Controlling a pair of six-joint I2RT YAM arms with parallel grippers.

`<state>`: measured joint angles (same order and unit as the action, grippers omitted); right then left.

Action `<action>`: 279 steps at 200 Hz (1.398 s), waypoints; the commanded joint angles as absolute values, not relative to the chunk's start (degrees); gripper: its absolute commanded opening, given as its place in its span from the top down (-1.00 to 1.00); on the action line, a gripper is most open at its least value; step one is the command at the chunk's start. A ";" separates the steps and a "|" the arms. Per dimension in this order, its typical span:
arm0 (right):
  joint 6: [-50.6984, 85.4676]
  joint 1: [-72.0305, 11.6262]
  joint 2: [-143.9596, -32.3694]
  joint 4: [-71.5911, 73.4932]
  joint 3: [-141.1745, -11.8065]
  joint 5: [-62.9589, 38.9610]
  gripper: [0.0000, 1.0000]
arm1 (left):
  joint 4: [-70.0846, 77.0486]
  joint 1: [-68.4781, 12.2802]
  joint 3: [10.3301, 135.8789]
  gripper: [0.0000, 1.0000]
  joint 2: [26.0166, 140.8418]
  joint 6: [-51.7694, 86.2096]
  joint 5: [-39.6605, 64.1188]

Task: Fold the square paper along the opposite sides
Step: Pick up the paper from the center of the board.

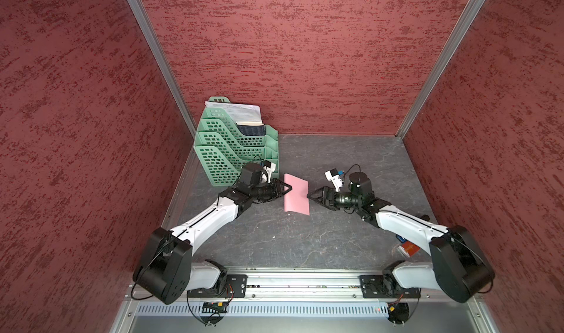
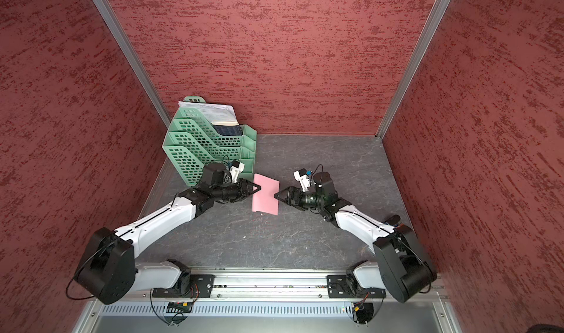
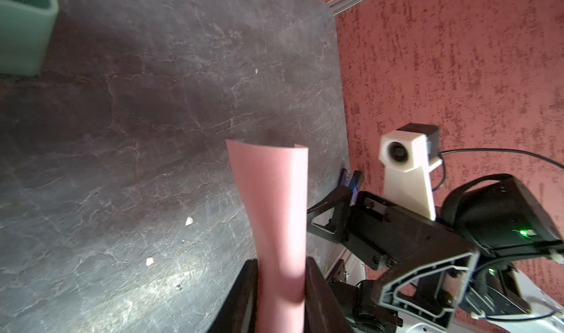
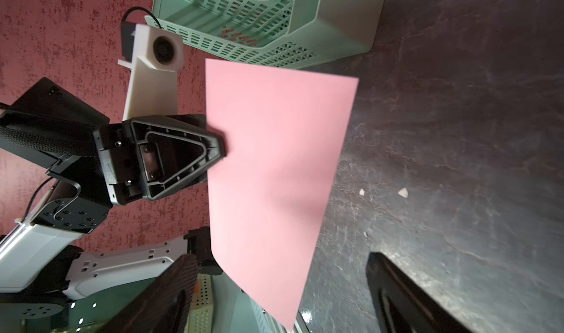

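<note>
Curled, smooth pink square paper

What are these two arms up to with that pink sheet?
The left hand is pinching one edge of the pink paper, holding it raised and loosely curled. The right hand is open at the opposite edge and is not gripping the sheet. I cannot tell whether a crease has been made.

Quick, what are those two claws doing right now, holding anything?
Left gripper: closed, pinching one edge of the pink square paper.
Right gripper: open, jaws wide apart at the paper's opposite edge, holding nothing.
</note>
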<state>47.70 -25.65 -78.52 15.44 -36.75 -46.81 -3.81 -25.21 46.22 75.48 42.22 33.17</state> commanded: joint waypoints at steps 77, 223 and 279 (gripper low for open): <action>57.66 -25.47 -85.42 32.36 -38.45 -53.88 -0.42 | 3.09 -24.52 44.31 0.41 74.97 44.69 36.38; 51.14 -25.05 -77.90 18.91 -40.79 -50.89 0.97 | 4.75 -24.00 41.88 0.32 74.16 43.99 36.30; 38.95 -25.05 -73.31 2.18 -48.02 -50.08 1.00 | 12.07 -17.59 42.99 -0.49 74.44 46.13 45.76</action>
<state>46.37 -25.28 -75.66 11.16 -43.88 -50.87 4.93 -21.47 41.93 74.98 44.56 38.81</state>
